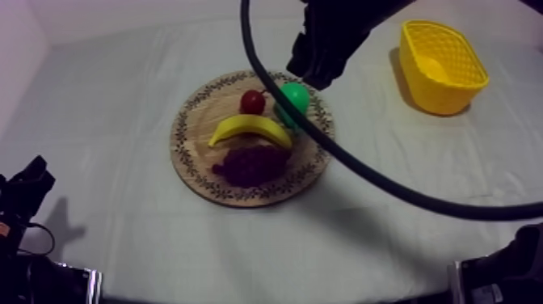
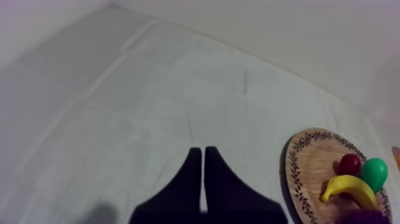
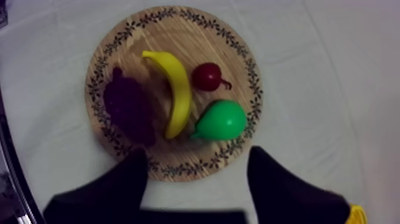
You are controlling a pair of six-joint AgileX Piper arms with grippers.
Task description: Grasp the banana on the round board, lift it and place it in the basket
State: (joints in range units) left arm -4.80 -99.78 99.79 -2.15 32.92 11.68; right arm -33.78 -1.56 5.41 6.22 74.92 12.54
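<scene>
banana (image 3: 176,92): lies curved on the wooden board (image 1: 191,149), between the bunch of grapes (image 3: 126,107) on one side and the small red fruit (image 3: 207,76) and pear (image 3: 221,119) on the other, one end just beside the pear, touched by neither hand
right hand (image 3: 199,152): fingers wide apart with nothing between them, over the board's rim near the pear; in the top view the arm's dark bulk hides the fingers and part of the board's far edge
left hand (image 2: 202,152): fingers pressed together in a narrow wedge, over bare cloth, well apart from the board
yellow basket (image 1: 428,89): on the counter (image 1: 121,81) at the right side, well apart from the board
bunch of grapes: a dark mass, single berries hard to tell; cut off at the picture edge in the left wrist view
</scene>
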